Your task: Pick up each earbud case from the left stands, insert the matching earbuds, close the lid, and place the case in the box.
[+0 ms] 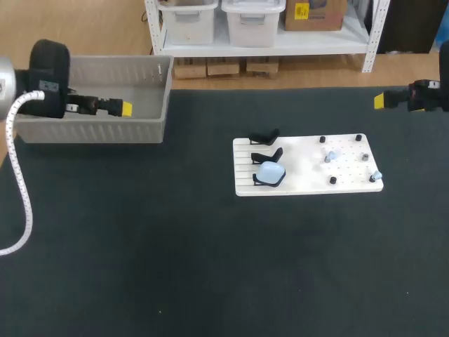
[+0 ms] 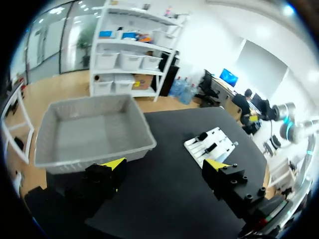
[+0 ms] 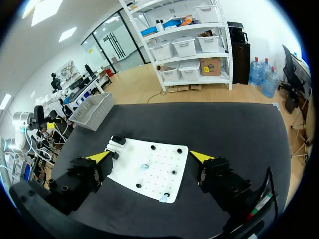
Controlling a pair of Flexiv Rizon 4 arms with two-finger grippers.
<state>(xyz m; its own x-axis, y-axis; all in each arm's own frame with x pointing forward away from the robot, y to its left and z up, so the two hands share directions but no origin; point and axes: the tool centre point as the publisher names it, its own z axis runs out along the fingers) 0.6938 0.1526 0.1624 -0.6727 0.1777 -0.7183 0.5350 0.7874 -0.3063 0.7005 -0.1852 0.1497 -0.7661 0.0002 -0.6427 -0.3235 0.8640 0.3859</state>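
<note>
The grey box (image 1: pixel 91 126) sits at the far left corner of the surface (image 1: pixel 175 267). My left gripper (image 2: pixel 164 167) hangs above it, fingers (image 2: pixel 113 165) spread wide with nothing between them. From there the one earbud case (image 1: pixel 270 173) I can see lies off to the right and nearer the surface's front edge. It is a pale blue, rounded thing propped on the nearest of three black stands (image 1: pixel 266 155) at the left end of the white board (image 1: pixel 302 184), which lies right of the surface's middle. The other two stands are bare. The case leans on its stand and looks a little wider than deep, though I can't make out a clear long axis. Two small pale earbuds (image 1: pixel 331 156) sit among the pegs on the board's right half, one mid-board and one at its near right corner. My right gripper (image 3: pixel 149 158) hovers by the surface's far right edge, its fingers (image 3: pixel 202 157) also wide apart and empty, looking down over the board. I judge the right gripper slightly nearer the case, yet the case sits on the end turned towards my left arm. Either arm would have to come down and inwards to reach it.
</note>
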